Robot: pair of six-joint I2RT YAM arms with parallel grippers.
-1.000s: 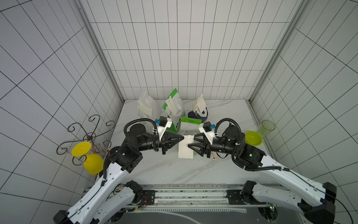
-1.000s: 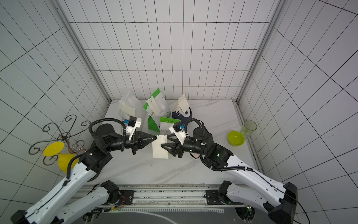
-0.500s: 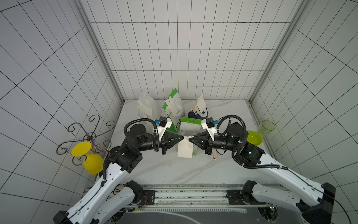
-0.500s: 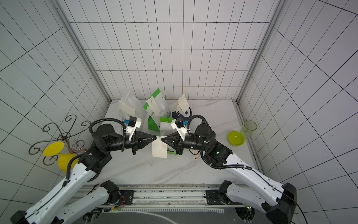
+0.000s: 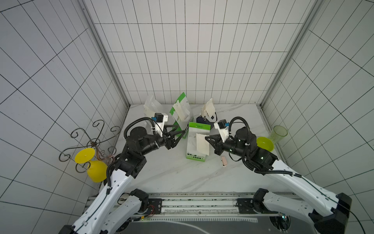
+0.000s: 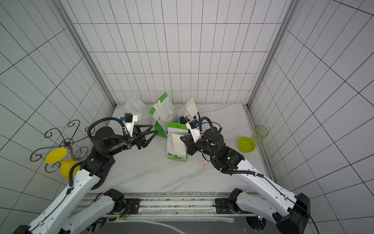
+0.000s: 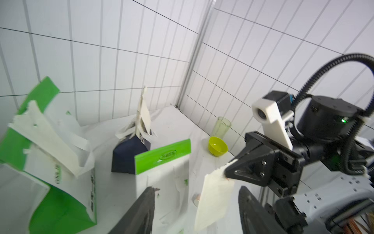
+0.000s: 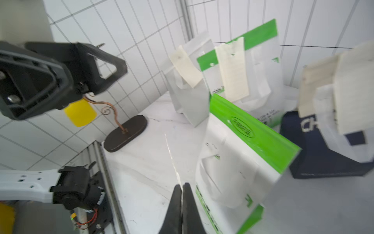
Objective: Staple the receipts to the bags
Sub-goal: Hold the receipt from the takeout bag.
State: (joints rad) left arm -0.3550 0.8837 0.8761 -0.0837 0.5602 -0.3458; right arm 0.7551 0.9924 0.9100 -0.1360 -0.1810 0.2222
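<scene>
Receipt (image 5: 202, 144) hangs from the right gripper (image 5: 206, 138), its jaws pinched closed on the slip's top corner, over a flat green-and-white bag (image 5: 192, 150) with black Chinese print. Left gripper (image 6: 154, 129) faces it, spread and empty, just beside the bag's green band. Beyond the right gripper, a navy bag (image 8: 323, 162) reads "CH".

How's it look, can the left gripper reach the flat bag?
Likely yes: left gripper is open just beside the flat bag, nothing between. The right gripper holds a receipt over its far side.
</scene>
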